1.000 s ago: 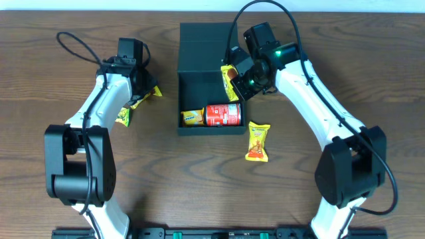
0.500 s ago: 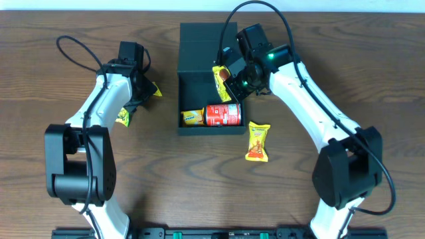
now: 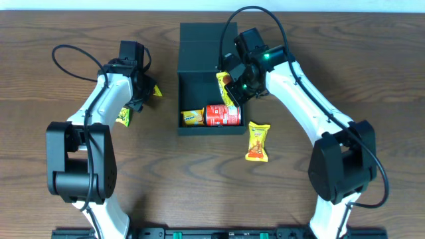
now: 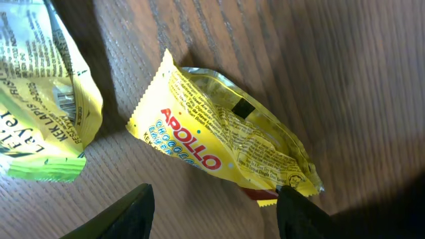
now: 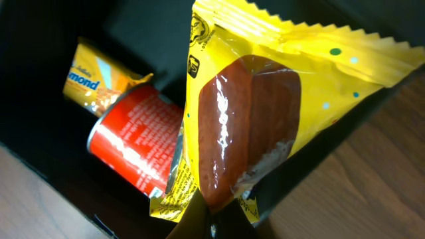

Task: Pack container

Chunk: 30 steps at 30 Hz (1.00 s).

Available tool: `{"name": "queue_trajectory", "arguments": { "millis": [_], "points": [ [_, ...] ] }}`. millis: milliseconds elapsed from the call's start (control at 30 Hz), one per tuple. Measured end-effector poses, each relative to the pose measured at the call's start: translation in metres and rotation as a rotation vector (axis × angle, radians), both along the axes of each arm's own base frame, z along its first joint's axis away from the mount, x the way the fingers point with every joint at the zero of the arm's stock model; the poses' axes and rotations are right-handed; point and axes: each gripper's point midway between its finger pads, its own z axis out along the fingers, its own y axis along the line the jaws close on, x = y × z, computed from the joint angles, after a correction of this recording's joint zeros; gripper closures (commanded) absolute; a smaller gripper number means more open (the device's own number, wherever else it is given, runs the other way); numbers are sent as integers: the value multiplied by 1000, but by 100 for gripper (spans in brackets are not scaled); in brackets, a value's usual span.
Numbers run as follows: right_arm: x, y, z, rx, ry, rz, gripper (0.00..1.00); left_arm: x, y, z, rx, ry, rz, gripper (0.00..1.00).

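This is a robotics lab bench. 2 white-and-black robot arms, the left arm (image 3: 99, 106) to the left of the dark container (image 3: 199, 46) and the right arm (image 3: 312, 99) to its right, rise from a black mounting rail (image 3: 212, 234) at the wood-grain worktop (image 3: 199, 186) edge, on the side of the container away from its lid. Bare black cables (image 3: 55, 54) loop from both arms beside the container, and branded snack packets (image 3: 257, 141) lie on the worktop around it.

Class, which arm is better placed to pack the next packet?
Right: the right gripper holds a yellow packet over the container; the left gripper is open above an Apollo packet.
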Motion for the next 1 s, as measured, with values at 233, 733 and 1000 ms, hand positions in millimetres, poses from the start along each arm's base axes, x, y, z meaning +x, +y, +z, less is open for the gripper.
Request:
{"name": "queue_trajectory", "arguments": {
  "millis": [233, 733, 1000],
  "points": [
    [2, -5, -1, -14, 15, -98, 99, 0, 0, 0, -24, -4, 77, 40],
    [3, -5, -1, -5, 32, -169, 59, 5, 1, 2, -35, -27, 133, 39],
    [6, -4, 0, 3, 21, -174, 60, 5, 1, -5, -43, -16, 147, 40]
  ]
}}
